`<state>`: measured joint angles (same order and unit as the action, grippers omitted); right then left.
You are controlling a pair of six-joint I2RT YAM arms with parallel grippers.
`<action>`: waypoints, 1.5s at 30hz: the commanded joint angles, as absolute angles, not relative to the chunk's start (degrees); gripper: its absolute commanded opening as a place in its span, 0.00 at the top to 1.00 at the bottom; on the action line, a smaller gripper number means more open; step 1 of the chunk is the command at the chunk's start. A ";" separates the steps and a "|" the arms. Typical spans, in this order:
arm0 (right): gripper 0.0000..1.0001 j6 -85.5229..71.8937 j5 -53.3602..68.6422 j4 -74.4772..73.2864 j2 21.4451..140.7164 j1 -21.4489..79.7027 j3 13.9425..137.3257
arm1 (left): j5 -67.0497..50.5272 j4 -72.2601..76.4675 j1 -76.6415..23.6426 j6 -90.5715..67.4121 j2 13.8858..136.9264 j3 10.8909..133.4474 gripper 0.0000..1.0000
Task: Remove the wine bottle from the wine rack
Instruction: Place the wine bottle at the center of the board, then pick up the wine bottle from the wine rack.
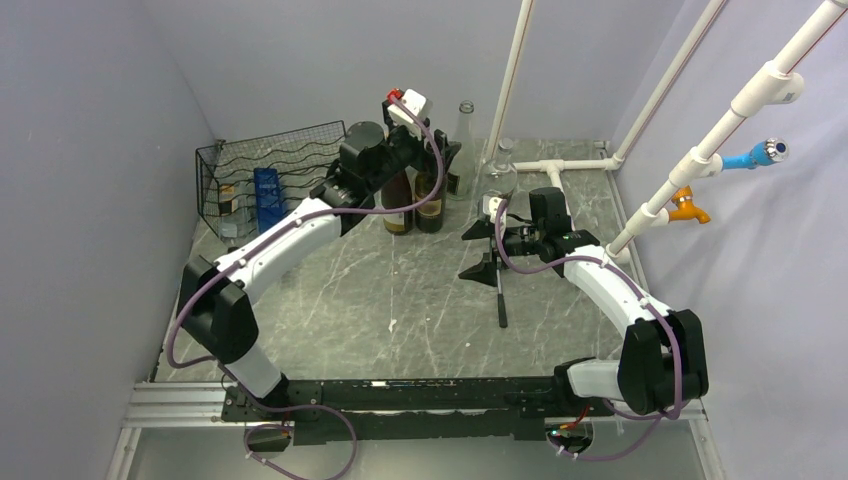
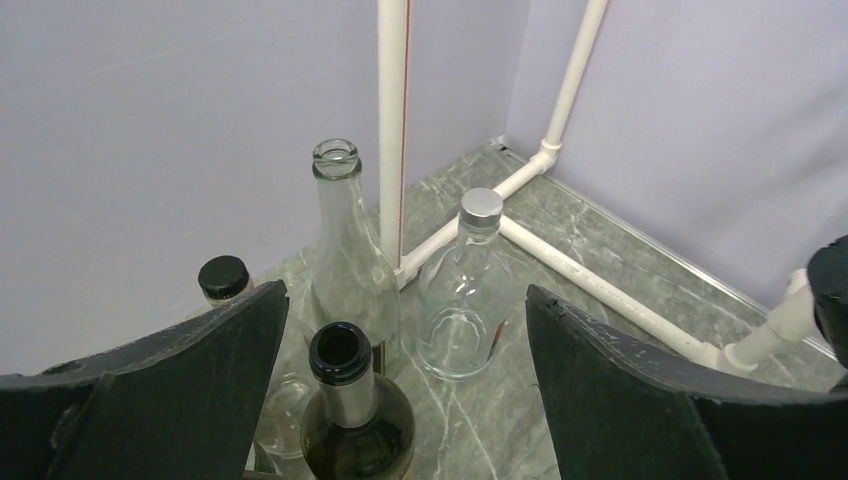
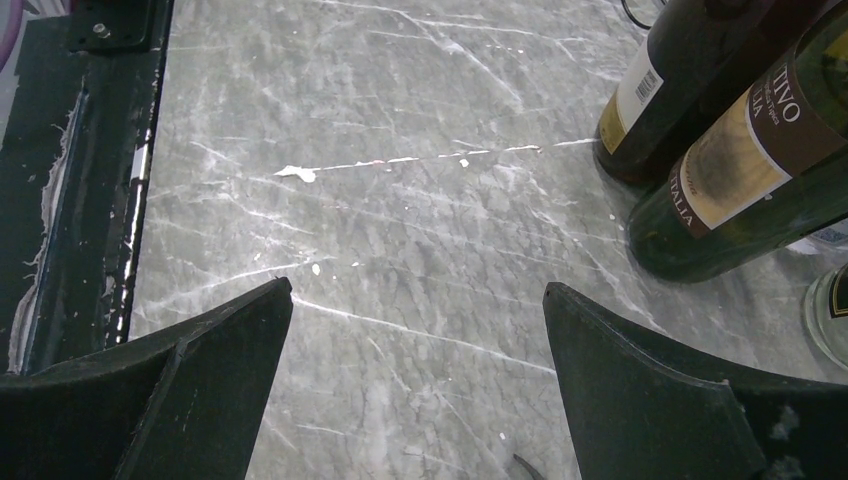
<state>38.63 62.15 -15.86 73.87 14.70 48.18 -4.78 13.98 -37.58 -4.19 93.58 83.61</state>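
Observation:
The black wire wine rack [image 1: 240,160] stands at the back left. Inside it lie a bottle with a blue label [image 1: 267,190] and another bottle [image 1: 228,198] to its left. My left gripper [image 1: 443,152] is open, right of the rack, above two dark wine bottles [image 1: 400,205] standing on the table. In the left wrist view the left gripper [image 2: 405,300] is open, with a dark open-necked bottle [image 2: 350,400] between the fingers, nearer the left one. My right gripper [image 1: 472,252] is open and empty, low over the table; the right wrist view [image 3: 416,290] shows bare marble between its fingers.
A tall clear bottle [image 2: 345,250], a round clear bottle with a silver cap [image 2: 465,300] and a black-capped bottle [image 2: 224,278] stand behind the dark ones. White pipes [image 1: 560,165] run along the back right. Two dark labelled bottles [image 3: 730,170] show left of the right gripper.

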 commanded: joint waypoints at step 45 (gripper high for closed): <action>0.00 42.13 66.09 -18.57 72.75 14.41 50.93 | 2.45 -8.57 -35.75 -5.21 60.28 68.67 0.01</action>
